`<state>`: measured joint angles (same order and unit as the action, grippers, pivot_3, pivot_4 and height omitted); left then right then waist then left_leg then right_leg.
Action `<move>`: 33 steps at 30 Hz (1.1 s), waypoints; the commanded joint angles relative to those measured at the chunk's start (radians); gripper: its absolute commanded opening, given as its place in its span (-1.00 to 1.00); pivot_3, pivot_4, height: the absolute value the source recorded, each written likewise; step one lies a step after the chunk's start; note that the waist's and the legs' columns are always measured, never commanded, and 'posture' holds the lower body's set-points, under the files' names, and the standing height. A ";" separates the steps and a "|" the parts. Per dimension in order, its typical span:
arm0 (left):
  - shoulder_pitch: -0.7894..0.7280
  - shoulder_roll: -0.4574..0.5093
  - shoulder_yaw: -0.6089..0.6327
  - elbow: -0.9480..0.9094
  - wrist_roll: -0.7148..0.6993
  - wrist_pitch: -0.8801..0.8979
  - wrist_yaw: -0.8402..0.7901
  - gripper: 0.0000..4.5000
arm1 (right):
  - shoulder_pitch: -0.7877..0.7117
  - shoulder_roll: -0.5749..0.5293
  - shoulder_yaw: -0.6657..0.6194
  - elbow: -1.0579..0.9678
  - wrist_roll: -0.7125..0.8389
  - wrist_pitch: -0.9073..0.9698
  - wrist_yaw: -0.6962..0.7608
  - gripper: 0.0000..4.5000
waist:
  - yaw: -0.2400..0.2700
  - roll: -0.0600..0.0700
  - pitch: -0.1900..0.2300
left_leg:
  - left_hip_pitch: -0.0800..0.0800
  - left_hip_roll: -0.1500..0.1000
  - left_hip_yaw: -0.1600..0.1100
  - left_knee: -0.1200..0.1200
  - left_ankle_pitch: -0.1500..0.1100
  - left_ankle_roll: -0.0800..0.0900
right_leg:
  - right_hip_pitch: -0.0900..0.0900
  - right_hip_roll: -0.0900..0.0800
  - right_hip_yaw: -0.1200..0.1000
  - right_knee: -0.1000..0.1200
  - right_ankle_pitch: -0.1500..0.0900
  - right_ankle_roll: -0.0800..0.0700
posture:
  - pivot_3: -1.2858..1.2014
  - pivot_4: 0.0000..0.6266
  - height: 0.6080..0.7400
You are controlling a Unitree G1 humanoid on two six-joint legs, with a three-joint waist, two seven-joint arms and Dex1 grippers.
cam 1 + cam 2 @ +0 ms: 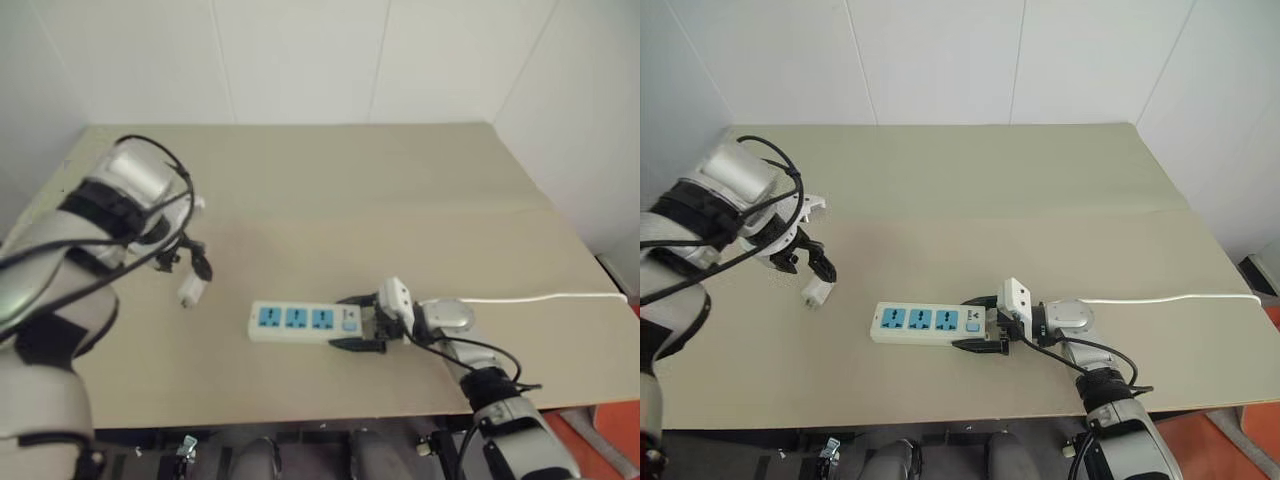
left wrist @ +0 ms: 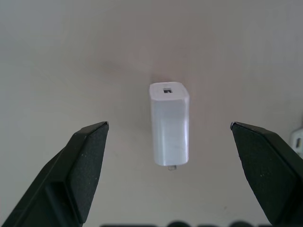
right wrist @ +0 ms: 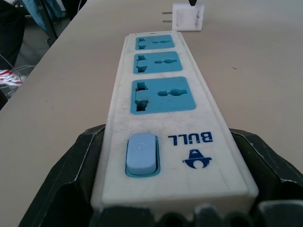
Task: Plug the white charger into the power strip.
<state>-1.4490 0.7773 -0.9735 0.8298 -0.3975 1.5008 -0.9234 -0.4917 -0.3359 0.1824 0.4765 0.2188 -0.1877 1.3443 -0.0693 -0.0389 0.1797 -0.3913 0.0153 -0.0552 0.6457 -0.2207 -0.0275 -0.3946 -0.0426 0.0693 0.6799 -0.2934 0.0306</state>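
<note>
left wrist view: spread left gripper (image 2: 168, 137) hovers over small, rigid white plastic charger (image 2: 169, 124), likely light and slick, best pinched across its flat sides.

Left arm: silver-grey cylindrical forearm shell with black band near wrist, loose black cables looping over it, white bracket at wrist. Left gripper (image 1: 812, 262): two black wedge-shaped fingers (image 2: 83, 165), matte, tapering to blunt tips.

Right arm: white-grey rounded forearm shell, black collar, thin black cables running along it to wrist. Shiny silver cylindrical wrist joint, white boxy housing beyond it. Right gripper (image 1: 357, 322): two black fingers (image 3: 71, 184), thick, angular, faceted at base.
</note>
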 commanded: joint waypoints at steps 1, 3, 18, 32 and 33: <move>-0.024 -0.039 0.035 0.093 0.091 -0.066 -0.047 1.00 | 0.024 -0.004 0.025 -0.018 -0.011 0.026 0.000 0.54 | 0.000 0.000 0.000 | 0.000 0.000 0.000 0.000 0.000 0.000 | 0.000 0.000 0.000 0.000 0.000 0.000 | 0.03 -0.52 1.00; -0.019 -0.069 0.050 0.137 0.130 -0.090 -0.066 1.00 | 0.026 -0.005 0.025 -0.025 -0.010 0.031 -0.001 0.54 | 0.000 0.000 0.000 | 0.000 0.000 0.000 0.000 0.000 0.000 | 0.000 0.000 0.000 0.000 0.000 0.000 | 0.03 -0.52 1.00; 0.020 -0.194 0.191 0.329 0.345 -0.193 -0.140 1.00 | 0.053 -0.009 0.020 -0.075 -0.005 0.063 -0.034 0.54 | -0.001 0.000 0.000 | -0.001 0.000 0.000 0.000 0.000 0.000 | 0.000 0.000 0.000 0.000 0.000 0.000 | 0.03 -0.52 1.00; 0.041 -0.230 0.307 0.364 0.459 -0.217 -0.147 0.04 | 0.070 -0.017 0.018 -0.104 -0.005 0.087 -0.055 0.54 | 0.000 0.000 0.000 | -0.001 0.000 0.000 0.000 0.000 0.000 | 0.000 0.000 0.000 0.000 0.000 0.000 | 0.03 -0.52 1.00; 0.042 -0.232 0.311 0.366 0.466 -0.218 -0.149 -0.11 | 0.071 -0.017 0.018 -0.103 -0.008 0.084 -0.059 0.54 | 0.000 0.000 0.000 | -0.001 0.000 0.000 0.000 0.000 0.000 | 0.000 0.000 0.000 0.000 0.000 0.000 | 0.03 -0.52 1.00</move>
<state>-1.4025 0.5454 -0.6769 1.1920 0.0446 1.2875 -1.0634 -0.4407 -0.3453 0.1847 0.3811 0.2198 -0.1196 1.2909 -0.0696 -0.0392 0.1799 -0.3921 0.0149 -0.0554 0.6461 -0.2207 -0.0275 -0.3947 -0.0429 0.0692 0.6801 -0.2933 0.0305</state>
